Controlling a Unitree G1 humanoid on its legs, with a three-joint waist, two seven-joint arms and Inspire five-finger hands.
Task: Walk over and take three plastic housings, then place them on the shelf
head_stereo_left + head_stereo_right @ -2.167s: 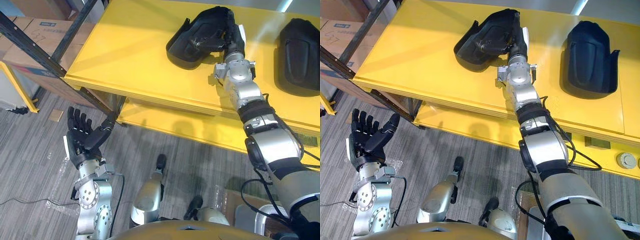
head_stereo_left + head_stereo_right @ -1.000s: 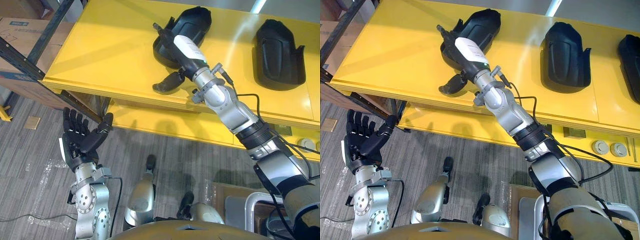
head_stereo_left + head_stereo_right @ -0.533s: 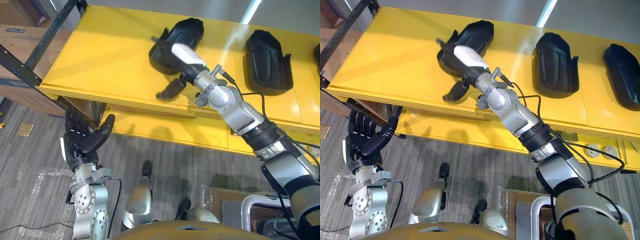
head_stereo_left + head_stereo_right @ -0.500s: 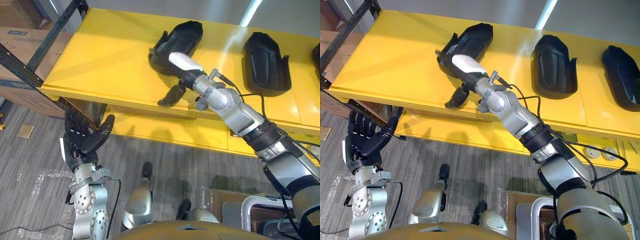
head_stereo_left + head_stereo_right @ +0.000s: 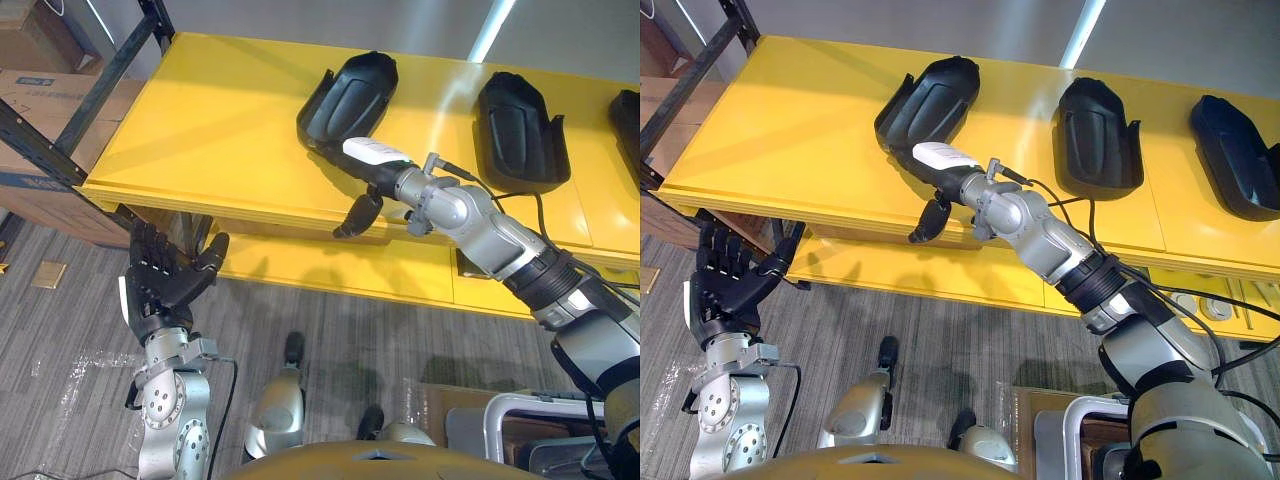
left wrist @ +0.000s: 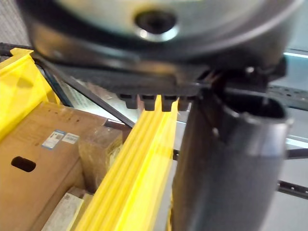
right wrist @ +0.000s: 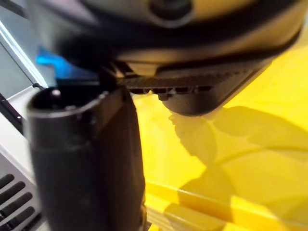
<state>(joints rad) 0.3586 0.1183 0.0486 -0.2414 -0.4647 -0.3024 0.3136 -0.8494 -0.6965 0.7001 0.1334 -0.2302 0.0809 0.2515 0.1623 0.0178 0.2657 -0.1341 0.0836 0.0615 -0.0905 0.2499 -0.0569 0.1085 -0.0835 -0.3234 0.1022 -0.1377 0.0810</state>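
My main worry was the right hand [image 5: 945, 165]. It was open and held nothing, reaching over the front of the yellow shelf [image 5: 790, 120] with its fingers pointed at the near end of the left housing [image 5: 932, 100]. I could not tell whether they touched it. A finger hooked on that rim as the arm pulled away could drag the housing toward the front edge. The board looked smooth and glossy, so I judged it would give little grip to stop a slide. The thumb hung down by the front lip, and a careless lift might knock it there and jolt the shelf.

The middle housing [image 5: 1095, 130] and the right housing [image 5: 1238, 150] lay further right on the same board, well apart from each other, so I thought them safe. With all three on the shelf, the placing looked nearly done.

The left hand [image 5: 160, 290] was low on the near left, palm inward, fingers spread and empty. It was close to the dark frame [image 5: 105, 85], and a swing could clip it.

A strip of light reflected off the board. A lower yellow shelf [image 5: 940, 270] sat beneath it, cardboard boxes [image 5: 35, 95] stood at the far left, and grey striped floor [image 5: 60, 330] ran below.
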